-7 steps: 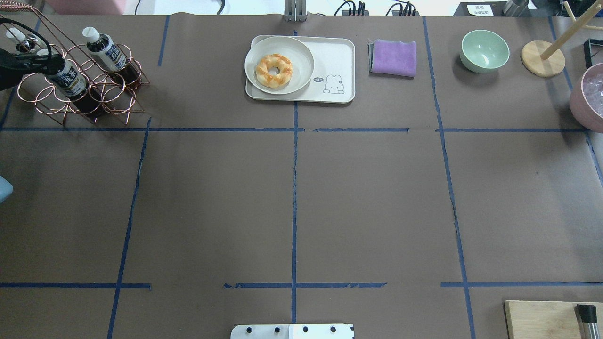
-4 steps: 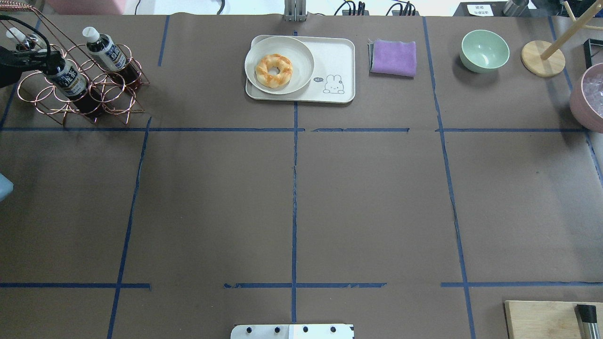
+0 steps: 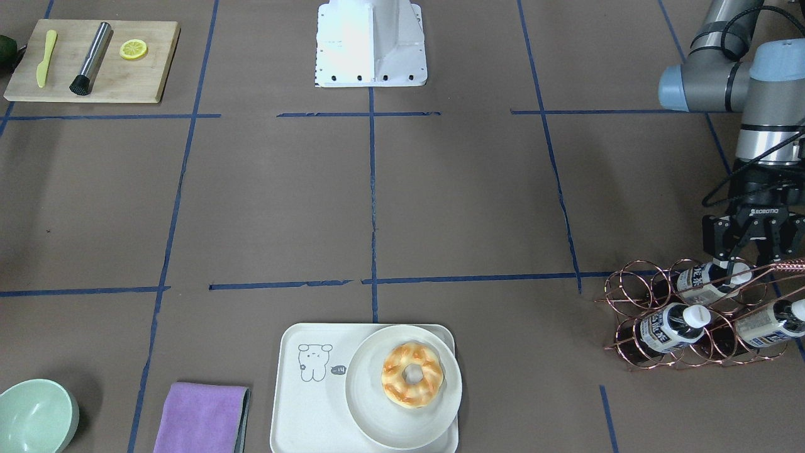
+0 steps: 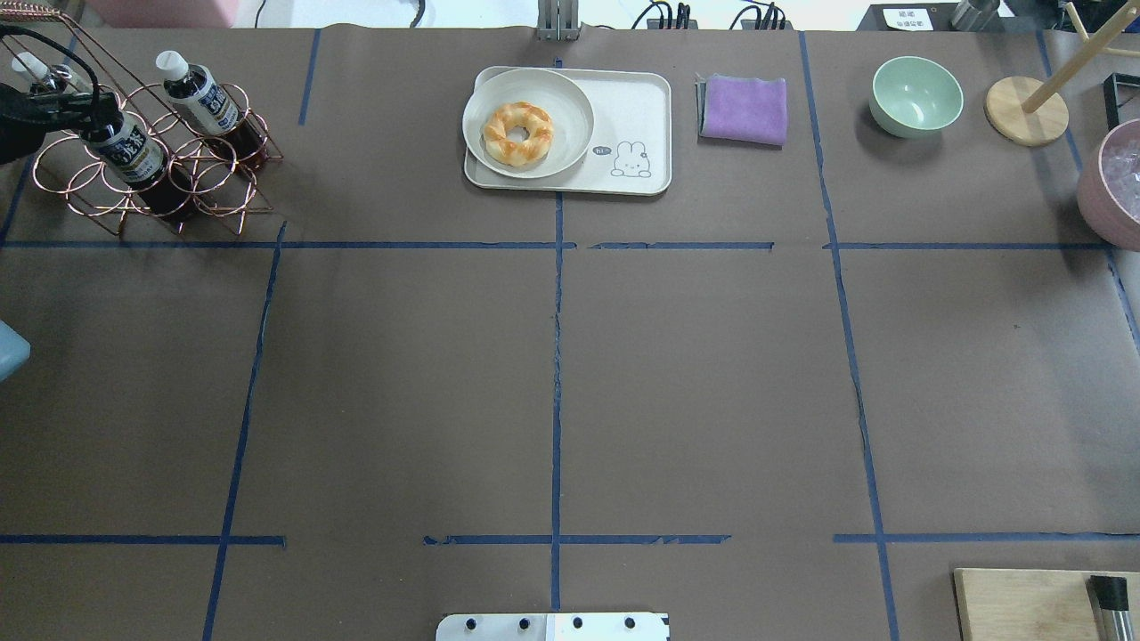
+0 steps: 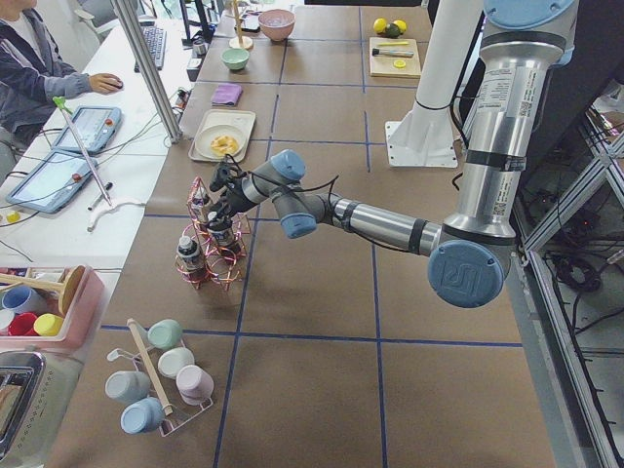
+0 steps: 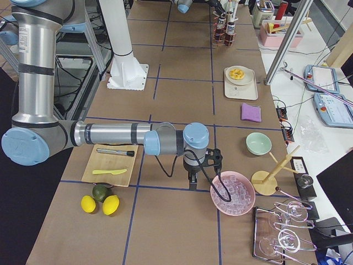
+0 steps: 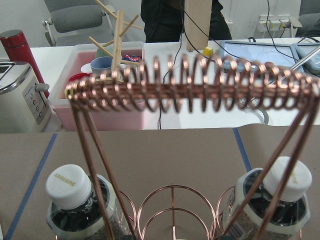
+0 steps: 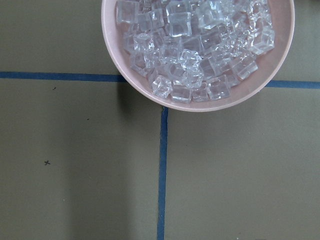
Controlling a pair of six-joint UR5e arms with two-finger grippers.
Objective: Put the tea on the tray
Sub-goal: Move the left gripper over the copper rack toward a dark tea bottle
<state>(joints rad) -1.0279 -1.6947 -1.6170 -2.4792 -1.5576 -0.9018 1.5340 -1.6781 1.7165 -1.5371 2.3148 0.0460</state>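
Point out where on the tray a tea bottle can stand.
The tray is bare on its bear-drawing end, between the round plate and the rim nearest the purple cloth. The other end is crowded: the plate with the doughnut fills it.

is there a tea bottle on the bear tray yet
No, the tray holds only a round plate with a doughnut.

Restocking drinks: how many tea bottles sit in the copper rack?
3 brown plastic white-capped tea bottles in the copper wire rack: one under the left hand at, two in front.

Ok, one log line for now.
left gripper at cap of racked tea, grip unclear | tray: plate, no tea | right gripper by ice bowl
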